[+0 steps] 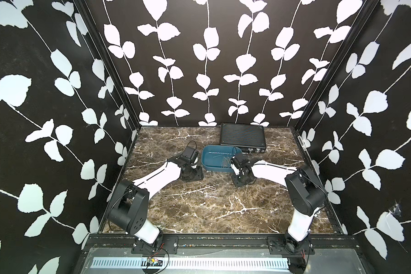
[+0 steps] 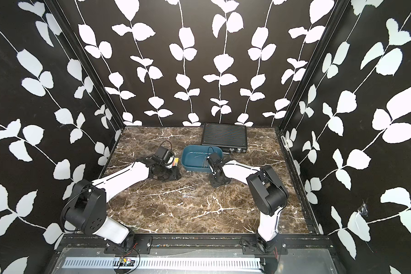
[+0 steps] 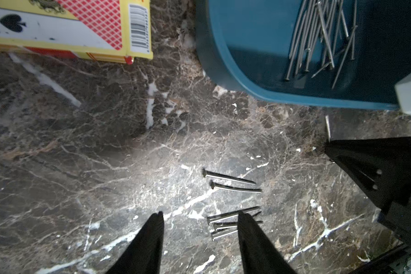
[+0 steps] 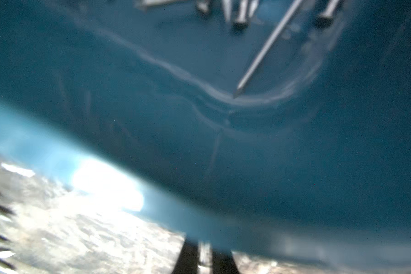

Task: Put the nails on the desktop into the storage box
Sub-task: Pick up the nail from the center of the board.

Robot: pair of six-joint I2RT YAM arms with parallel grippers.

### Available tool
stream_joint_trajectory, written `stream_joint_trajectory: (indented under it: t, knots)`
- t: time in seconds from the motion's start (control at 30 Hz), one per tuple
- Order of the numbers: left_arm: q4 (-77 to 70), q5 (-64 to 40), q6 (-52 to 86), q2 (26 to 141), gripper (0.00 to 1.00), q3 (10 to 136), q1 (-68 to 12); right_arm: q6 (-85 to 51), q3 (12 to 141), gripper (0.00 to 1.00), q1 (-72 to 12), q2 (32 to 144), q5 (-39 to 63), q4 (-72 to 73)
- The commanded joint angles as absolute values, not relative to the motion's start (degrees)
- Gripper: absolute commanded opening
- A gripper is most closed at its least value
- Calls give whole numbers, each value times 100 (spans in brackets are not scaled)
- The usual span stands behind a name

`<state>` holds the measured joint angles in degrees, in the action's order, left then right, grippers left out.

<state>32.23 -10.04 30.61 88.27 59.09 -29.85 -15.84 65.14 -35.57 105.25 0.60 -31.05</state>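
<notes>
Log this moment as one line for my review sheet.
left gripper: open above loose nails on desktop | right gripper: shut by storage box rim | stored nails: many | task: unfinished

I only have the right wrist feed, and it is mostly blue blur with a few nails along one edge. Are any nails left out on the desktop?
Observer: Yes. The left wrist view shows two nails lying side by side on the desktop, outside the storage box.
Operator: Only those two?
Observer: No. A small cluster lies close to them. In that view its heads show between the open left jaws, which hold nothing.
Operator: Anything else near the box?
Observer: A playing-card box lies on the desktop not far from it.
</notes>
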Motion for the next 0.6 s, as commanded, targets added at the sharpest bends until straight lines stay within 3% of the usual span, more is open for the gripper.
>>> stream_joint_trajectory:
  t: [0.0, 0.23, 0.4, 0.57]
  knots:
    - [3405, -927, 3002, 8631, 53, 5832, -2995, -1442, 6245, 0, -3550, 10982, -319, -3340]
    - [3273, -963, 2993, 8664, 53, 5784, -2991, -1419, 6214, 0, -3577, 10293, -75, -3651]
    - [3074, -1006, 3014, 8742, 53, 5784, -2994, -1357, 6399, 0, -3570, 9420, 1331, -3439]
    - [2920, -1004, 3041, 8802, 53, 5834, -2997, -1856, 7065, 0, -3399, 9220, 2267, -3201]
